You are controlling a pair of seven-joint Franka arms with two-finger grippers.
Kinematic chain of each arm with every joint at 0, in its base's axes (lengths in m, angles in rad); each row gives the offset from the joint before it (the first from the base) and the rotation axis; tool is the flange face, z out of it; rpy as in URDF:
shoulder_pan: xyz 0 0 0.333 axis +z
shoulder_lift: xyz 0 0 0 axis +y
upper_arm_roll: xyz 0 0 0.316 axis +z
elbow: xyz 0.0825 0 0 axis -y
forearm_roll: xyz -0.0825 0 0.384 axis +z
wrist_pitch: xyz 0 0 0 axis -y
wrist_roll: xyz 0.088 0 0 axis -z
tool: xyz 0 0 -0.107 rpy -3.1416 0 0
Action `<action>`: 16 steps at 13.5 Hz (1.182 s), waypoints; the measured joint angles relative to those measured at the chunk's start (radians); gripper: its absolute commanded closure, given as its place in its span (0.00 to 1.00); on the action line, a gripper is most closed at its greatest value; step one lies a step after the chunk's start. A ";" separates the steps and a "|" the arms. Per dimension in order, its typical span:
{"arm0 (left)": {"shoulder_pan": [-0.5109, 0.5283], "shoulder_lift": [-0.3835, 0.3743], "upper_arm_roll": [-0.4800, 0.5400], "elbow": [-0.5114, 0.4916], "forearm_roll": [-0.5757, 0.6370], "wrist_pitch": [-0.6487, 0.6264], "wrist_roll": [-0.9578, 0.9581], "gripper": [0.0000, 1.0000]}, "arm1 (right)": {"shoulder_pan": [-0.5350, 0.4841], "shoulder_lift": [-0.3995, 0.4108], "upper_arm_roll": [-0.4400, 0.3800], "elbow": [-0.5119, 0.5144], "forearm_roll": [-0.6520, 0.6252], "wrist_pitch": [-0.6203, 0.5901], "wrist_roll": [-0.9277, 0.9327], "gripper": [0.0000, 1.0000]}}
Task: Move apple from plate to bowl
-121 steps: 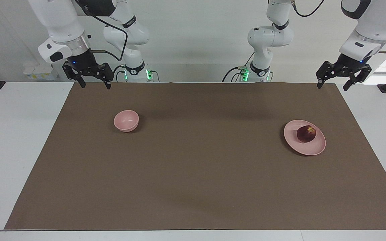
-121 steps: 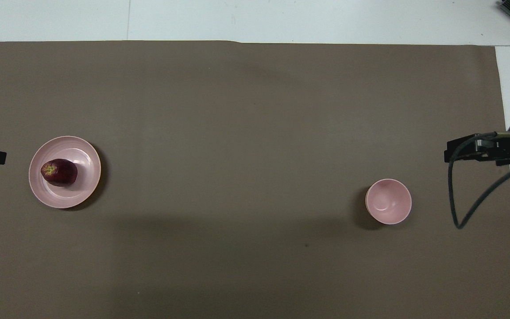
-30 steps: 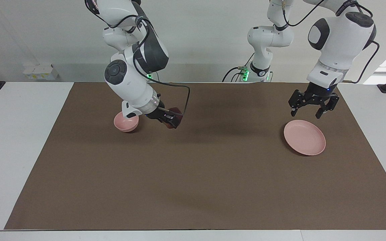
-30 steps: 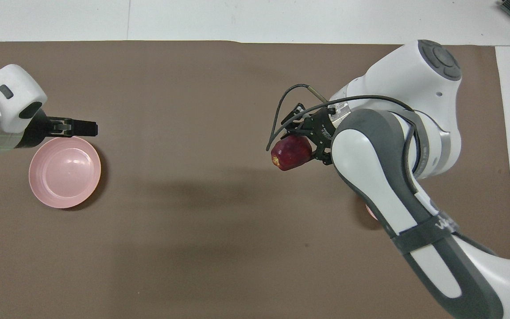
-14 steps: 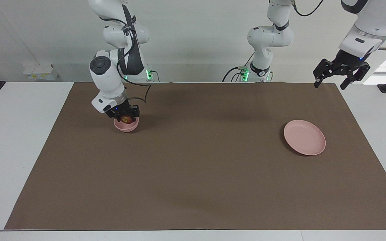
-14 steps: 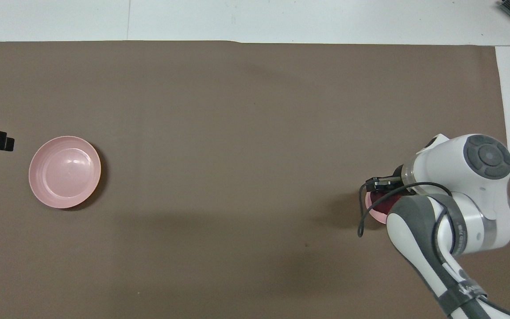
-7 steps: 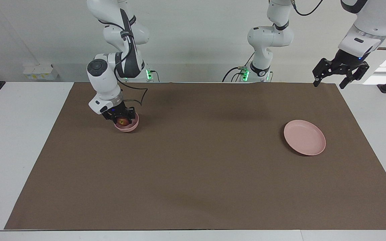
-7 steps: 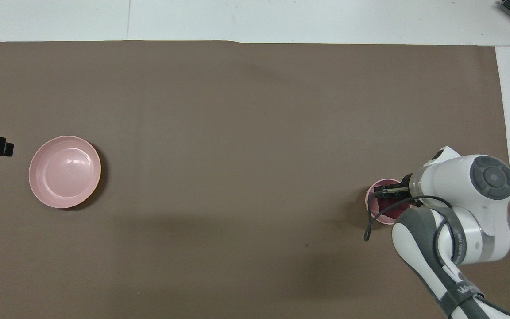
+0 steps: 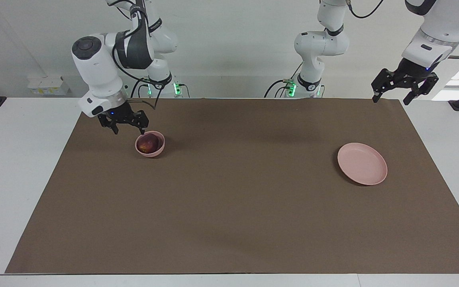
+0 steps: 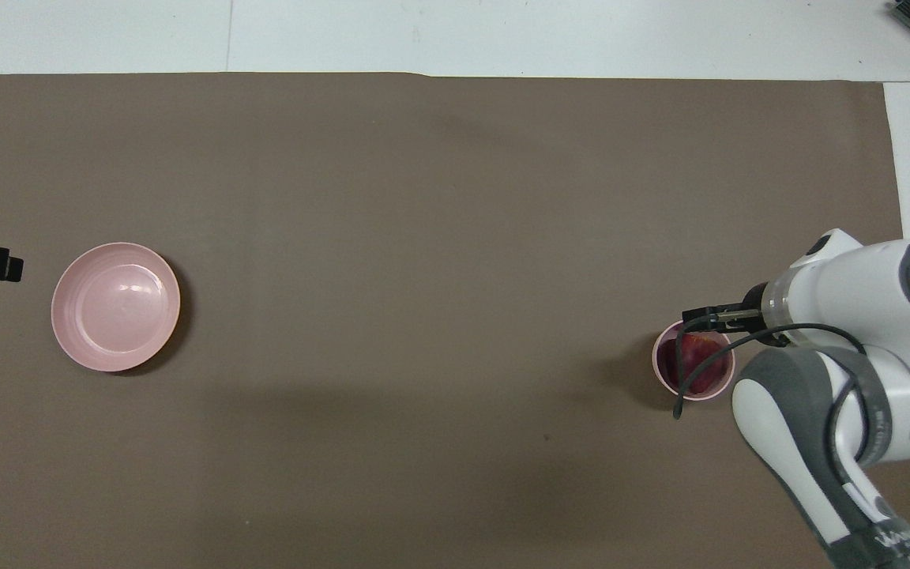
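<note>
The dark red apple [image 9: 147, 144] lies in the small pink bowl [image 9: 152, 152] toward the right arm's end of the table; in the overhead view the apple [image 10: 706, 376] fills the bowl [image 10: 656, 359]. My right gripper [image 9: 129, 130] is open and empty, raised just beside the bowl; one of its fingers [image 10: 709, 316] shows from above. The wide pink plate [image 9: 361, 164] is empty toward the left arm's end, also seen in the overhead view [image 10: 115, 307]. My left gripper [image 9: 391, 99] is open and empty, waiting high over the mat's left end, beside the plate.
A brown mat [image 9: 237, 207] covers most of the white table [image 9: 10, 179]. A small white box [image 9: 48, 85] sits by the wall. The right arm's cable [image 10: 680, 395] hangs over the bowl.
The right gripper has let go of the apple in the bowl, opened, and lifted away toward the right arm's end. The left arm has barely moved.
</note>
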 measured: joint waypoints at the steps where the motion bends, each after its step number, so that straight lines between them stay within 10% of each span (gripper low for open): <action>1: 0.000 0.000 0.000 0.000 0.000 0.000 0.000 0.00 | 0.000 -0.002 -0.004 0.058 0.000 -0.063 0.025 0.00; 10: 0.000 0.000 0.000 0.000 0.000 0.000 0.000 0.00 | 0.000 0.082 -0.003 0.391 0.002 -0.314 0.067 0.00; 16: 0.000 0.000 0.000 0.000 0.000 0.000 0.000 0.00 | 0.004 0.101 0.004 0.415 0.002 -0.291 0.045 0.00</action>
